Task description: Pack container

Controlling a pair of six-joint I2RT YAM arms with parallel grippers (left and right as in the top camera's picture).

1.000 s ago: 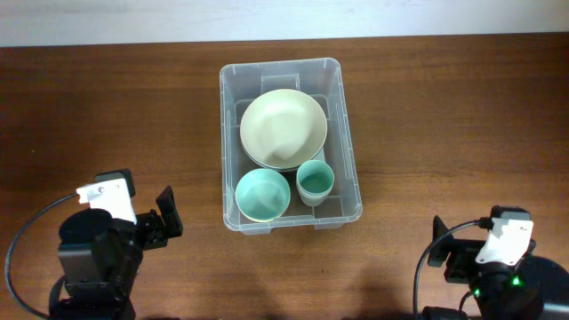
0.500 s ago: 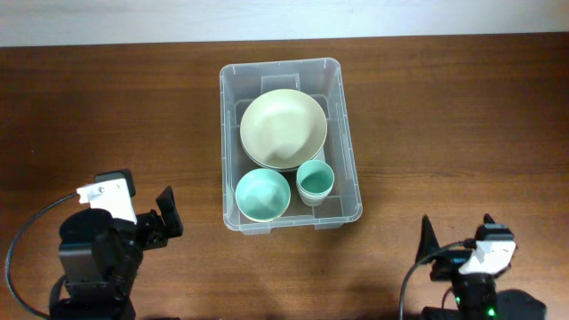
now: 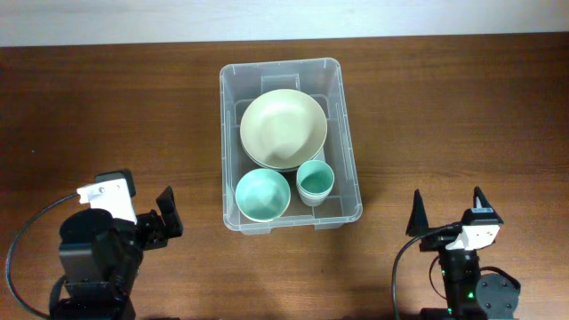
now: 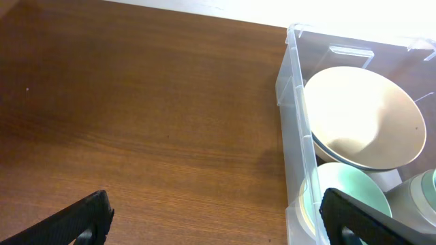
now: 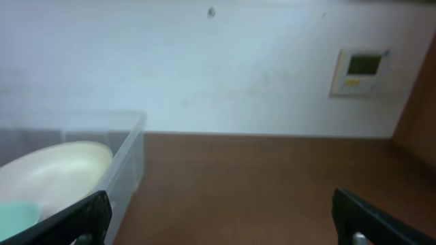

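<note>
The clear plastic container [image 3: 233,98] stands at the table's middle. In it lie a large cream bowl [image 3: 283,129], a small teal bowl [image 3: 263,195] and a teal cup [image 3: 315,182]. My left gripper [image 3: 167,213] is open and empty at the front left, left of the container. My right gripper [image 3: 447,213] is open and empty at the front right, pointing away from me. In the left wrist view the container wall [image 4: 294,129] and cream bowl [image 4: 361,116] are to the right. In the right wrist view the container [image 5: 126,163] is at the left.
The brown wooden table [image 3: 116,116] runs to a white wall at the back. A wall thermostat [image 5: 359,70] shows in the right wrist view.
My right arm has moved slightly forward and its gripper now points upward, away from me, both fingers showing. The left arm and the container's contents have not moved.
</note>
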